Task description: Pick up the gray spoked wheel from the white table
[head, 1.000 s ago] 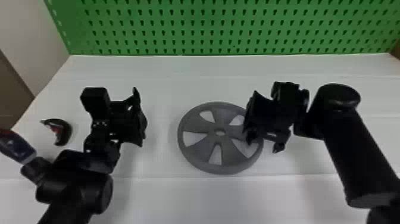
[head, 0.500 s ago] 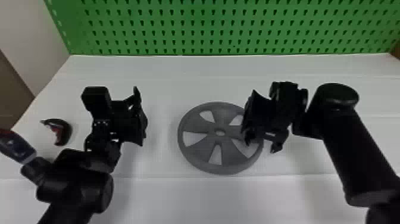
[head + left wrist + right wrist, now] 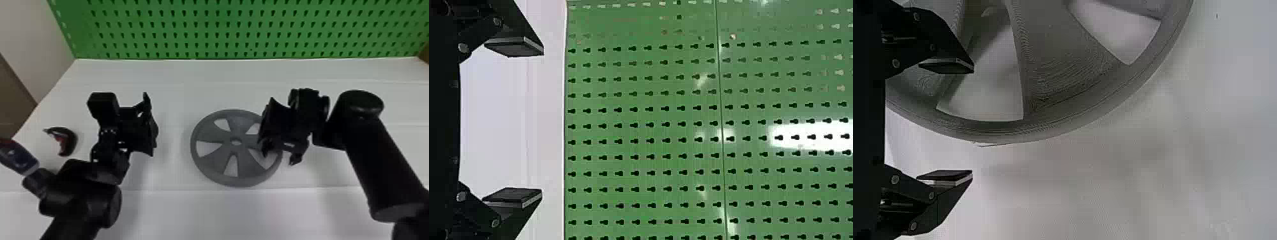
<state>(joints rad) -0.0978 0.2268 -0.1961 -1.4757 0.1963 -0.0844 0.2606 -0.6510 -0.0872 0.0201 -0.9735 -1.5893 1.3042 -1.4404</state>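
Note:
The gray spoked wheel (image 3: 236, 180) lies flat on the white table (image 3: 178, 217). Over the wheel's right edge stands my right gripper (image 3: 279, 157), hiding part of the rim there. In the right wrist view, my right gripper (image 3: 973, 122) is open: one finger overlaps a gap between the wheel's spokes, the other is outside the rim (image 3: 1003, 131). I cannot tell whether either touches it. My left gripper (image 3: 151, 127) is over the table, left of the wheel and apart from it. In the left wrist view, my left gripper (image 3: 543, 122) is open with nothing between its fingers.
A green pegboard (image 3: 223, 32) rises along the table's back edge. To the left of the left gripper are a small curved dark-and-red object (image 3: 68, 140) and a blue-and-red handled tool (image 3: 19, 159), partly beside the left forearm.
My right gripper has shifted slightly to the left and toward the table's near side at the wheel's right edge. The wheel and the left arm look unmoved.

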